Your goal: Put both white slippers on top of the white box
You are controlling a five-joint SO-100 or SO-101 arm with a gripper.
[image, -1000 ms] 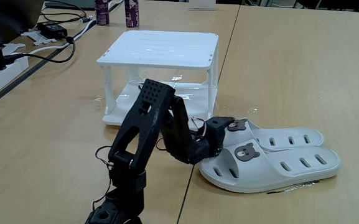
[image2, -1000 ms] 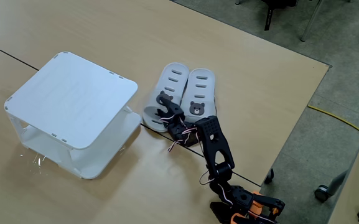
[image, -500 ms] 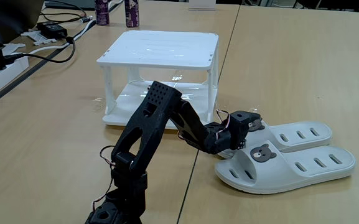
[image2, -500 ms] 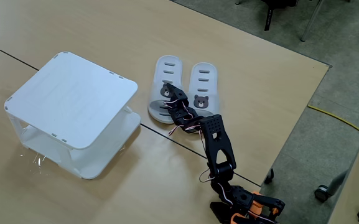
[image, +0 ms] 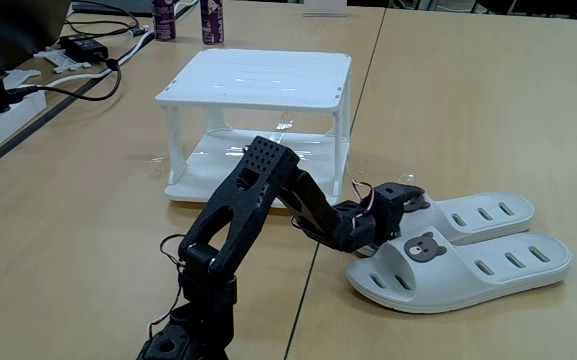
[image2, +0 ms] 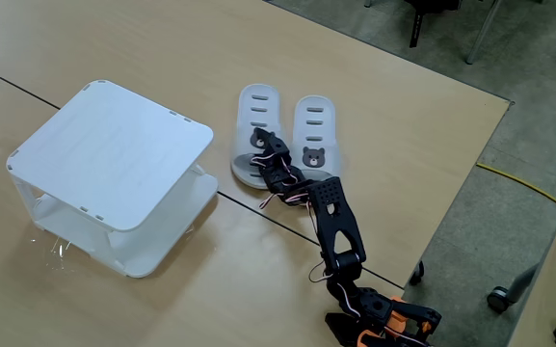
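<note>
White slippers (image: pixel 468 255) (image2: pixel 287 135) lying side by side on wooden table (image: pixel 468 90), just right of white box (image: pixel 258 80) (image2: pixel 114 149) in a fixed view. Gripper (image: pixel 400 200) (image2: pixel 268 149) reaching onto farther slipper's strap end, touching it; finger spread impossible to judge.

Open tabletop ahead of you, clutter only at the far corner

You had bare table (image: pixel 468 110) around the slippers (image: pixel 468 255) and a clear flat top on the box (image2: pixel 114 149); the box's thin legs stood just beside your gripper (image: pixel 403 197), and cables (image: pixel 78 70) and bottles (image: pixel 188 20) crowded the far left edge.
</note>
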